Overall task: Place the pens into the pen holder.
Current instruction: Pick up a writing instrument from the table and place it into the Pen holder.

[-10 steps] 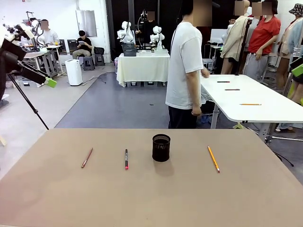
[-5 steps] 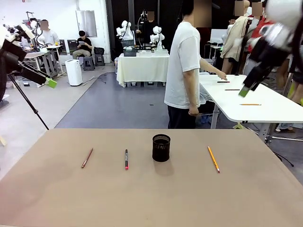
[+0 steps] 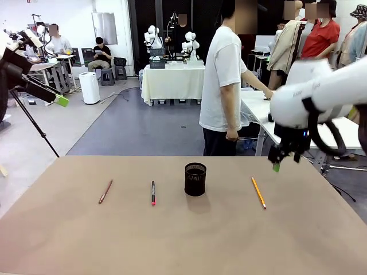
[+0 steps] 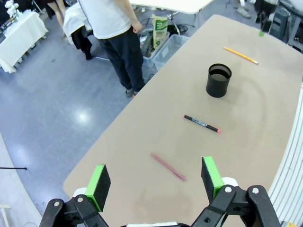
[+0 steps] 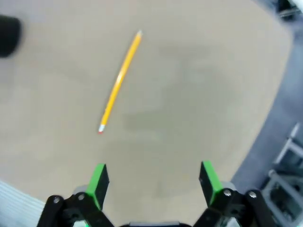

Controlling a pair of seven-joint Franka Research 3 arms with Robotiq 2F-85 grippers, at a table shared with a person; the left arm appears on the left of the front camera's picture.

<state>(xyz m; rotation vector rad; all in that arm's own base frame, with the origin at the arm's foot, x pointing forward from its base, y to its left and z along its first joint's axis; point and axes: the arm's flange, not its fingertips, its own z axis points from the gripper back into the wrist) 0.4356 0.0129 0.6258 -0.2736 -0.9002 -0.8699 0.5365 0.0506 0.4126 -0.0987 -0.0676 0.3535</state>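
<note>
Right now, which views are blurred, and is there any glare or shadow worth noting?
Front view: sharp, holder casts a soft shadow toward the camera. Left wrist view: sharp, one glare patch on the floor. Right wrist view: blurred throughout, pencil soft-edged, holder a dark smear at the top left corner.

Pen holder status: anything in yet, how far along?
Done: nothing; no pen sticks out of the pen holder. In hand: the right fingers hover open and empty near the yellow pencil; the left fingers are open and empty, high above the table's left end. Left: yellow pencil, black pen and reddish pencil, all flat on the table.
</note>
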